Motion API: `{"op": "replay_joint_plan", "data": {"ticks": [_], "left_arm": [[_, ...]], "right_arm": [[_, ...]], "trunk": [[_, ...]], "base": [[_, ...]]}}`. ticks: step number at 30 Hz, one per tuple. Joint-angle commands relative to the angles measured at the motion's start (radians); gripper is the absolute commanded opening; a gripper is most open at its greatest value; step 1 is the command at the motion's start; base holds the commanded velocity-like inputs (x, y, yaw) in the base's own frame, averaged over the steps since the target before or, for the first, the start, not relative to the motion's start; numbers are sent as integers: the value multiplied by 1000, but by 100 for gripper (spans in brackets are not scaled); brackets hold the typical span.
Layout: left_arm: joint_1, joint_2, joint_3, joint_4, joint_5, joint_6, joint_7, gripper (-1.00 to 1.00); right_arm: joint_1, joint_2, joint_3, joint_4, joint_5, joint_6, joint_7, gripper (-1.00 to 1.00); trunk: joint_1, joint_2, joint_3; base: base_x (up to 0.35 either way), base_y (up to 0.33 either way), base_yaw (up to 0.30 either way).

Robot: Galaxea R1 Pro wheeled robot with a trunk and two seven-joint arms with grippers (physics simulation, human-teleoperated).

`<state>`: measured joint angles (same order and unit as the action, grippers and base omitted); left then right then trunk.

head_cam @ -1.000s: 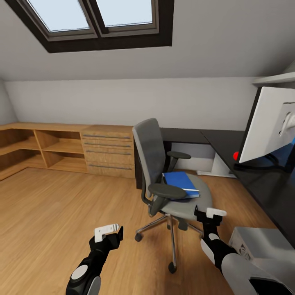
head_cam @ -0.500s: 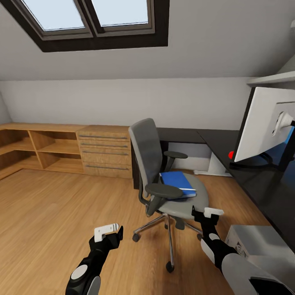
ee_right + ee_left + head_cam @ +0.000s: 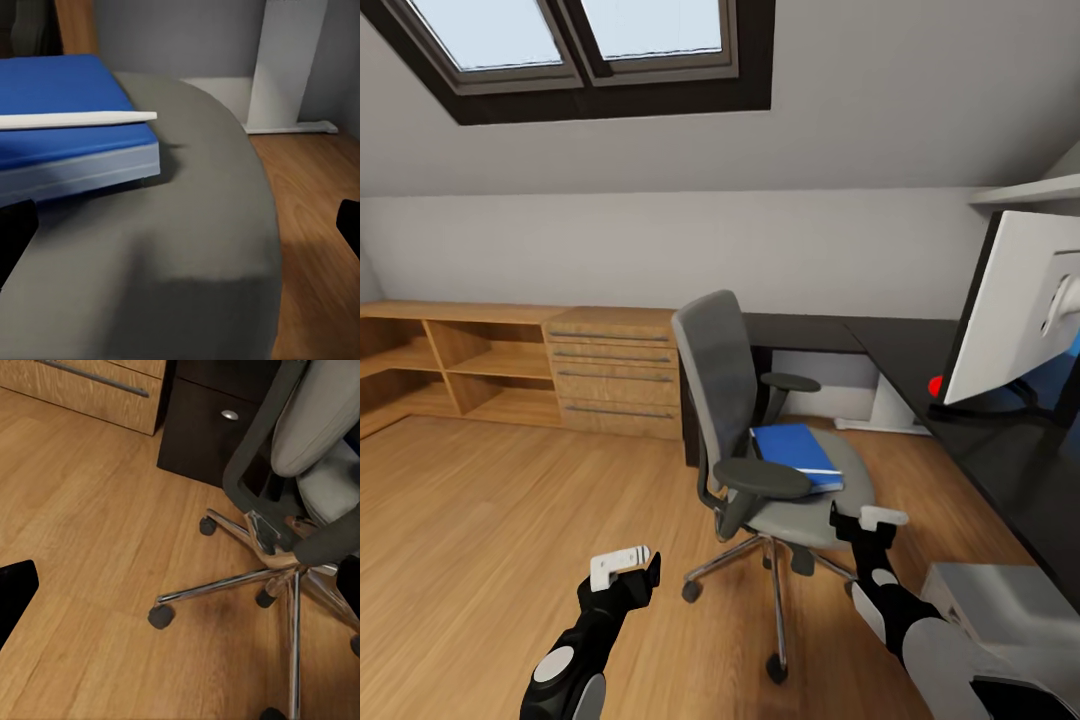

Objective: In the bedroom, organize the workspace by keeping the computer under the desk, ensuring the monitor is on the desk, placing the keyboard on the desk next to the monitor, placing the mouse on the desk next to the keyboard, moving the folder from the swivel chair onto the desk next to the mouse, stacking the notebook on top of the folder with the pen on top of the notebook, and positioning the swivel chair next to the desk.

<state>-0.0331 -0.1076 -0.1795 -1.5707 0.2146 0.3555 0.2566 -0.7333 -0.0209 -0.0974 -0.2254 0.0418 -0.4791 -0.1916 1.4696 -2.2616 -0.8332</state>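
The blue folder (image 3: 796, 455) lies flat on the grey seat of the swivel chair (image 3: 760, 430), with the white pen (image 3: 75, 119) resting across its top. The chair stands on the wooden floor (image 3: 480, 520) just beside the black bench (image 3: 1000, 470), which carries the monitor (image 3: 1025, 320). The right gripper (image 3: 868, 522) hovers near the seat's front edge, fingers spread apart. The left gripper (image 3: 625, 565) hangs over the floor, also open.

Both arms are glossy black with pale grey oval panels along the forearms. The left gripper (image 3: 628, 565) carries a white block atop its black fingers (small dark dots mark its face); the right gripper (image 3: 872, 522) wears a matching white cap.
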Motion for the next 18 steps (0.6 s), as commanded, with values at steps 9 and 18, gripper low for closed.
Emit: {"op": "replay_joint_plan", "data": {"ticks": [9,18], "left_arm": [[-1,0,-2,0,10,3,9,100],[-1,1,0,-1,11,2,9,100]], "right_arm": [[-1,-3,-50,1,-4,-1,-1,100],[-1,-17,-76,2,-26,6,4,100]], "trunk": [[0,0,-1],[0,0,-1]], "base": [[36,0,0],[19,0,0]]}}
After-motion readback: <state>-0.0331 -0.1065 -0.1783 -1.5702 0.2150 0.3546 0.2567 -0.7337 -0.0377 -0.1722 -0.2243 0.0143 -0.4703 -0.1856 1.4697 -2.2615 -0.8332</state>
